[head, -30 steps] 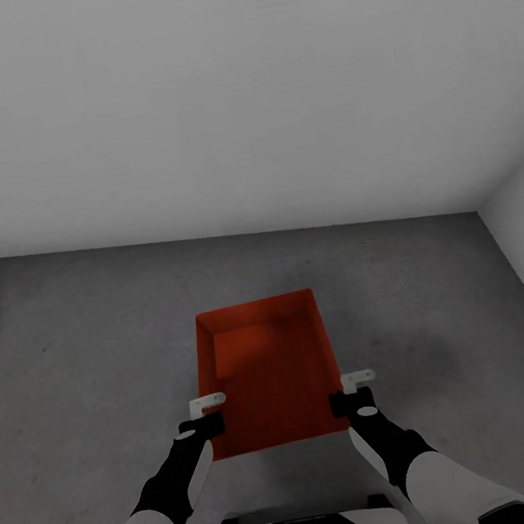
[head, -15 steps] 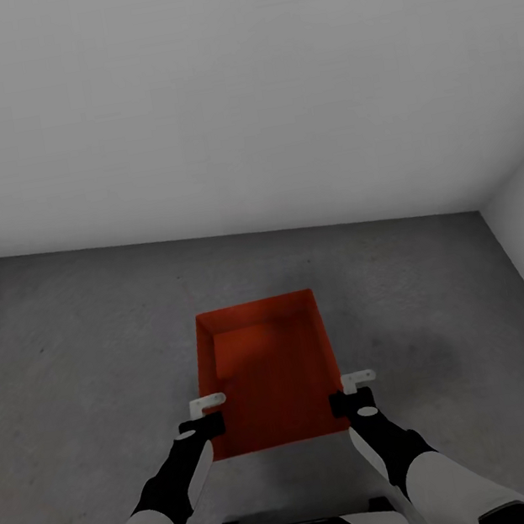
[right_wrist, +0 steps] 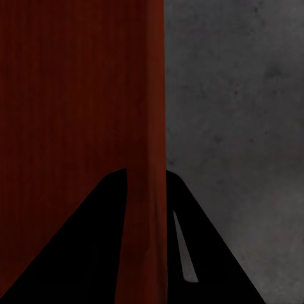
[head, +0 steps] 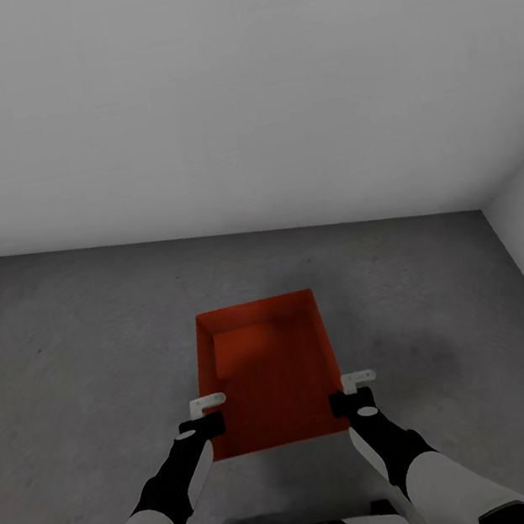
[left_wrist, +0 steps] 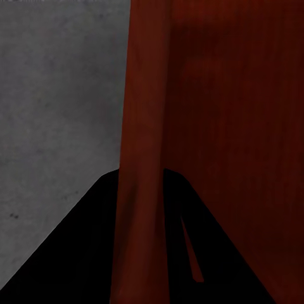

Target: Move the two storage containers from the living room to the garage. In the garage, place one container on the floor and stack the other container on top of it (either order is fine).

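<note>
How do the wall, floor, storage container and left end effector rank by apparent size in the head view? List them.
1. Wall
2. Floor
3. Storage container
4. Left end effector, nearer the camera yet smallest.

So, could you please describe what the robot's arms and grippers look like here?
Both arms have glossy white lower segments and black wrist sections. The left gripper and right gripper are black with small white finger brackets; in the wrist views the fingers appear as plain black wedges.

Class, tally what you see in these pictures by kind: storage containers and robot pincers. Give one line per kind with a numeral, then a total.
Orange-red storage container: 1
Robot pincers, the left pincer and the right pincer, each clamped on a side wall of the container: 2
Total: 3
</note>
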